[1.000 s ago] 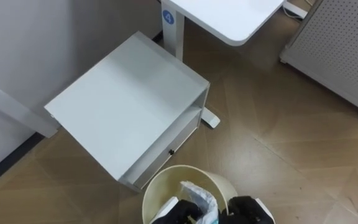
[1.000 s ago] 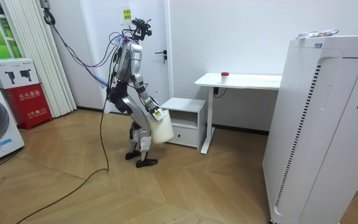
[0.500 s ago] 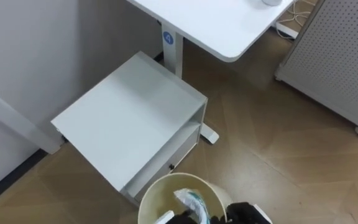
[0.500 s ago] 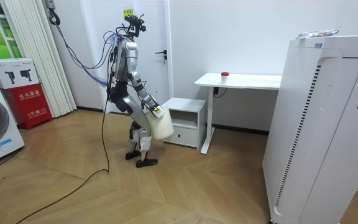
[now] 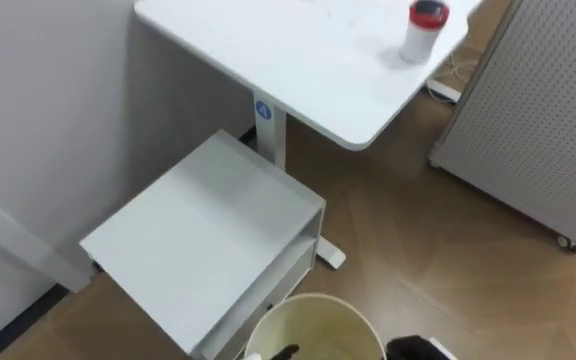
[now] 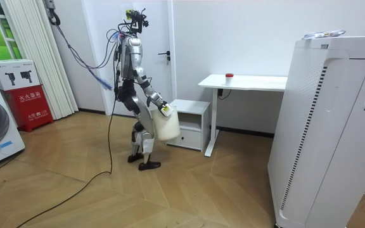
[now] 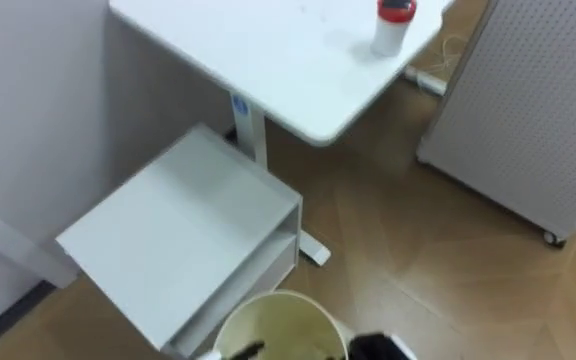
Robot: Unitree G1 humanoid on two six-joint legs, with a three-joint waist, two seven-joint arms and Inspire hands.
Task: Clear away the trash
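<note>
Robot's left hand [image 5: 285, 352] and right hand [image 5: 417, 348] at the rim of a round cream plastic bin [image 5: 313, 312], held at hip height; can't tell either grip, nor what's in the bin. Beyond it: low white open-fronted cabinet [image 5: 208, 235], then white desk [image 5: 298, 60], red-capped white canister [image 5: 424, 30] nr its right edge. Perforated white panel [image 5: 528, 120] to the rt.

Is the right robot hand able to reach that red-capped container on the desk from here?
Probably not: the right robot hand is at the bin, and the red-capped container stands far across the desk.
</note>
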